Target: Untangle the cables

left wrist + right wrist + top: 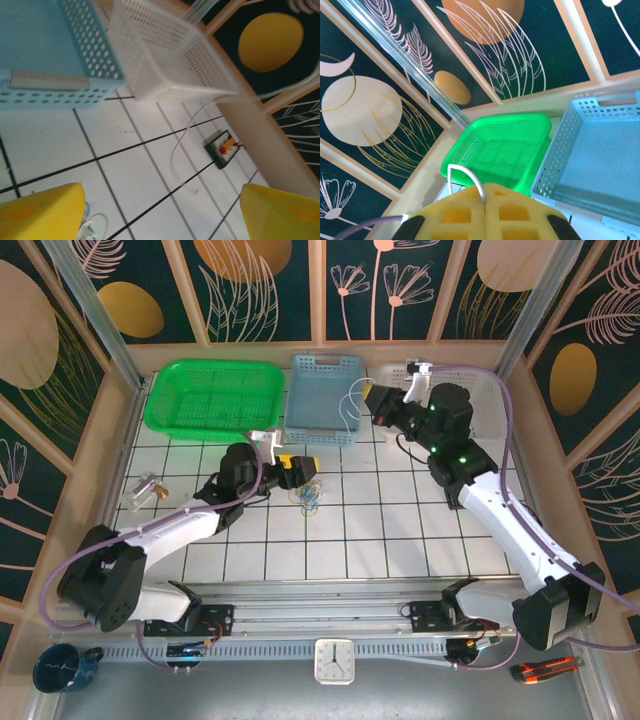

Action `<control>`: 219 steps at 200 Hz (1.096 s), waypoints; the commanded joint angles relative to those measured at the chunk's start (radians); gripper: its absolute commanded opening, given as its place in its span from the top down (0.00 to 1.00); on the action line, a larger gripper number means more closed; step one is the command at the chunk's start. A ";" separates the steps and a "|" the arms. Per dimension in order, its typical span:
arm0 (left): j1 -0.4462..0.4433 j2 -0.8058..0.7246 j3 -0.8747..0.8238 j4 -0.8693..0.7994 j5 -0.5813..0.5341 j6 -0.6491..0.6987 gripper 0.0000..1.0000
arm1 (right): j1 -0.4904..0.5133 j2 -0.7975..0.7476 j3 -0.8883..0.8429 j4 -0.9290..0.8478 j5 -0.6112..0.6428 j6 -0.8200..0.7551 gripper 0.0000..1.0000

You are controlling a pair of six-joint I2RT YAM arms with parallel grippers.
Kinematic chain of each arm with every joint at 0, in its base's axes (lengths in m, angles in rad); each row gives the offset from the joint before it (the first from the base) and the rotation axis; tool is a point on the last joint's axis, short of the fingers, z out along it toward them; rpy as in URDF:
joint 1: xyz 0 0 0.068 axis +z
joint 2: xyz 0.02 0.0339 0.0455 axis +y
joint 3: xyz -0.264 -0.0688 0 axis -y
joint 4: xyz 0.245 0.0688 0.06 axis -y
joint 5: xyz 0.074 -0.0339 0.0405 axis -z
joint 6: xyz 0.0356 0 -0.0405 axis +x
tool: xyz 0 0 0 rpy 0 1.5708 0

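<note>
Beside the blue basket (320, 436) rim, right fingers (462, 215) clamp a white cable (462, 168); left fingers (40, 212) gape above open tiles (140, 150).

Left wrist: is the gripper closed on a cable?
No, the left gripper has its fingers wide apart with tile between them, and the cables lie loose beside one finger.

White cable (450, 177), green basket (215, 390), pale blue basket (322, 395), white black-gridded table (400, 530)
</note>
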 commanded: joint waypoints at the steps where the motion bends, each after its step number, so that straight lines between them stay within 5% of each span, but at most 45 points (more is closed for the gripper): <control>1: 0.000 -0.063 0.047 0.011 0.061 -0.074 0.19 | -0.007 -0.008 -0.032 0.024 0.029 -0.026 1.00; 48: -0.022 -0.084 0.110 0.181 0.145 -0.237 0.22 | 0.004 0.026 -0.065 0.051 0.039 -0.006 1.00; 112: -0.130 -0.031 0.210 0.208 0.059 -0.235 0.25 | 0.055 0.081 -0.060 0.062 0.080 -0.007 1.00; 219: -0.137 0.043 0.220 0.239 -0.055 -0.255 0.36 | 0.091 0.090 -0.070 0.075 0.080 -0.001 1.00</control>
